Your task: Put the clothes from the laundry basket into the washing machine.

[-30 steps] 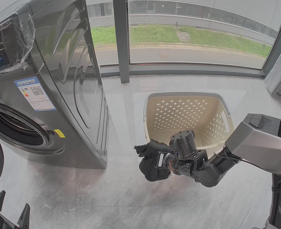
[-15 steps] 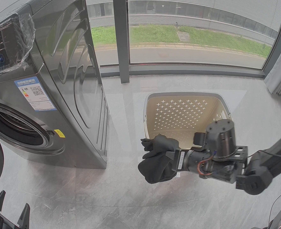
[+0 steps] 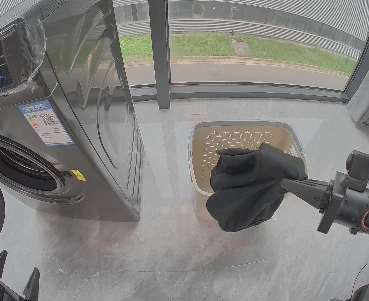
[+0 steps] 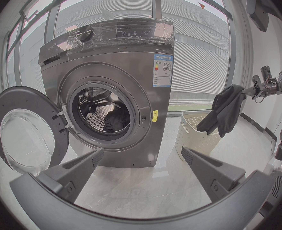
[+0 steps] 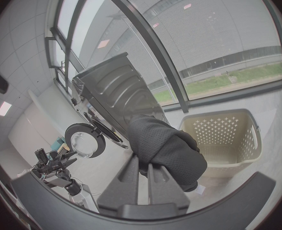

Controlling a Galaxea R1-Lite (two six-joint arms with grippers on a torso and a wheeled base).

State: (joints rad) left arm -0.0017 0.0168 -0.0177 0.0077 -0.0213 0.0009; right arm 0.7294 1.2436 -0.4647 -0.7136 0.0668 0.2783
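Leftmost, round glass door (image 4: 26, 125) of the washing machine (image 3: 88, 105), swung wide open on its hinge. Low down before it, left gripper (image 4: 141, 150), fingers spread wide with nothing between them, facing the machine's opening from well back over the grey floor (image 3: 151, 264). Inside the drum (image 4: 93, 111), some dark clothing (image 4: 117, 122) lying at the bottom. On the machine's front, a blue-edged label (image 3: 46, 124) below the control panel (image 3: 0, 70), the panel wrapped in crinkled plastic film.

Further right, a dark window post (image 3: 159, 42), glass on either side, grass and a road beyond. Right of the machine and apart from it, cream laundry basket (image 3: 234, 124) with star-shaped holes, upright on the floor near the window.

Over the basket's near side, black garment (image 3: 251, 189), bunched and hanging in the air, lower folds drooping in front of the near rim as seen from the head camera; whether brushing the rim, cannot tell. Pinched at its right-hand edge by the right gripper (image 3: 291, 184), fingers pressed together on the cloth, arm coming in from the right. Far right, a pale curtain (image 3: 368, 93) at the window's edge.
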